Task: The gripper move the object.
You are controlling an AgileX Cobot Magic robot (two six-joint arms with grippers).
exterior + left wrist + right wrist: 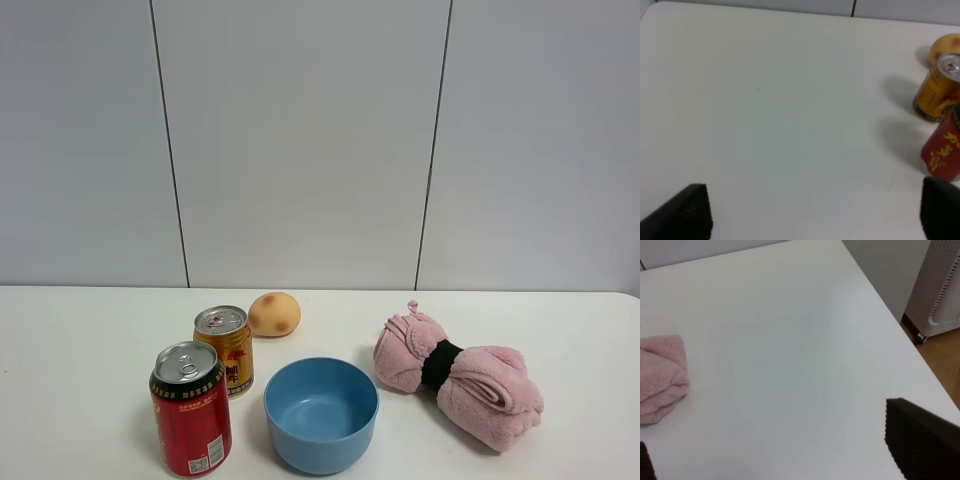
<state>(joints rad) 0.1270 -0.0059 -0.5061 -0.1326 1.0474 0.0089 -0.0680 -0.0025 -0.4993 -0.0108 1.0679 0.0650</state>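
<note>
On the white worktop [80, 350] the high camera shows two cans, one bowl, one round yellowish fruit and one rolled pink towel. Taking the blue bowl [321, 414] as the landmark: the red can [190, 408] with its black top band and silver lid stands upright just beside the bowl on its left, apart from it; the shorter gold can [226, 350] stands upright behind the red can and to the bowl's upper left, very close to the red can; the fruit [274, 314] lies behind the bowl, just right of the gold can; the towel [458, 380], cinched by a black band, lies to the bowl's right. No arm appears in that high view. The left wrist view shows what the high view does not: the left gripper [815, 212], its two dark fingers [687, 212] spread wide over bare worktop with nothing between them, the red can [942, 155] just beyond one finger and not touched, the gold can [937, 92] and the fruit [946, 47] past it. The right wrist view alone shows the worktop's edge, wooden floor and a white perforated unit [942, 285], and one end of the towel [661, 375]; the right gripper [770, 460] has its ribbed fingers [917, 440] likewise parted and empty.
</note>
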